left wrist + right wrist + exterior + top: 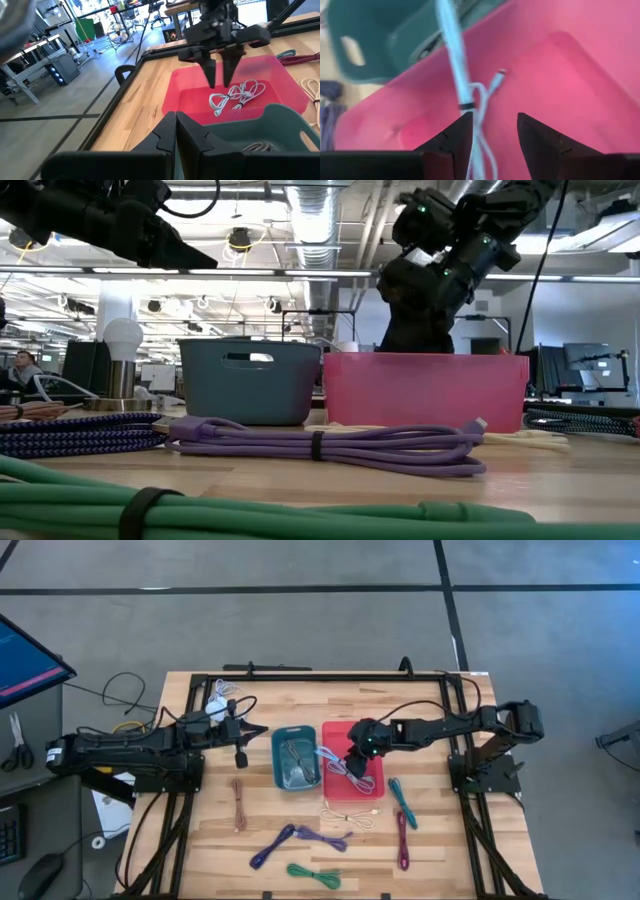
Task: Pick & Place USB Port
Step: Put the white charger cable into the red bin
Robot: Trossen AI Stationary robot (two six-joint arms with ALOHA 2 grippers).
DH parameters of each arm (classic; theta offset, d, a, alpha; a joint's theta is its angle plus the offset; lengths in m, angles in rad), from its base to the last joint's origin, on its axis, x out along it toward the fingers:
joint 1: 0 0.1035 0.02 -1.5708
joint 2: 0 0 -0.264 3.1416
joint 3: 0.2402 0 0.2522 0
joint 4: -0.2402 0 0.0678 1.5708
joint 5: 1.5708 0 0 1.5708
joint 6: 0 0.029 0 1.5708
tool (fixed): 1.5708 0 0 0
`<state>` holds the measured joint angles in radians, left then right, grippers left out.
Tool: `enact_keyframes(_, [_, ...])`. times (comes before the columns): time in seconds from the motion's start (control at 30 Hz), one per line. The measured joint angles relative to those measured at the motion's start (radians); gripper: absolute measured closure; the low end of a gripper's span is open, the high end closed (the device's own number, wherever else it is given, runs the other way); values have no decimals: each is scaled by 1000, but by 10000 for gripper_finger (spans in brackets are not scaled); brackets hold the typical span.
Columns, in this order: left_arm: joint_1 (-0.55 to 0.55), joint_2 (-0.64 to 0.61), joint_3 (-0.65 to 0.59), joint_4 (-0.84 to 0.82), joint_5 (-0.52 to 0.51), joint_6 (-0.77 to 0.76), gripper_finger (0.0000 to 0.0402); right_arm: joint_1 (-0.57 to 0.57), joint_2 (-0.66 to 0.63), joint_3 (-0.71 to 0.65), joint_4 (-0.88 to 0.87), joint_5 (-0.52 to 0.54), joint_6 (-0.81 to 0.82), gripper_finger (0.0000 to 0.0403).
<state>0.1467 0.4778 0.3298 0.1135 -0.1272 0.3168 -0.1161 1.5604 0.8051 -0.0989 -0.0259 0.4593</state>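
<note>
A white USB cable [347,772] lies loosely coiled on the floor of the pink bin [340,726]; one strand runs toward the teal bin [278,755], which holds a grey cable [296,772]. My right gripper [221,82] hangs open over the pink bin, fingers slanting down. In the right wrist view its fingertips [495,135] stand on either side of the white cable's [470,95] strands. My left gripper [241,752] waits shut, level, left of the teal bin. In the low view the pink bin's wall [430,390] hides the right fingertips. My right gripper comes at the white cable from above and the table's right, slanting down. A strand [471,131] runs close along one finger's inner side. I cannot tell whether that finger touches it. The cable lies on the bin floor.
Bundled cables lie on the near half of the table: purple [285,837], green [315,875], teal [403,802], maroon [403,840], brown [238,802], cream [350,815]. A white bundle [222,695] sits at the far left. The two bins stand side by side.
</note>
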Motion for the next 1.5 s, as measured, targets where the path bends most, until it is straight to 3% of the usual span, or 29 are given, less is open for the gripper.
enact_keyframes(0.4, [0, 0, 0, 0, 0, 0, 389, 16, 82, 5, 11, -83, -18, 244])
enact_keyframes(0.7, [1, 2, 0, -1, -3, 0, 389, 18, -4, -2, 20, -169, -16, 250])
enact_keyframes(0.97, [0, 2, 0, -1, -3, 0, 389, 64, 14, 5, 13, -168, -9, 248])
enact_keyframes(1.27, [0, 2, 0, 0, -3, 0, 389, 102, 19, 222, -358, -109, -13, 237])
enact_keyframes(1.5, [0, 2, 0, 0, -3, -4, 389, 104, 21, 284, -420, -98, -33, 237])
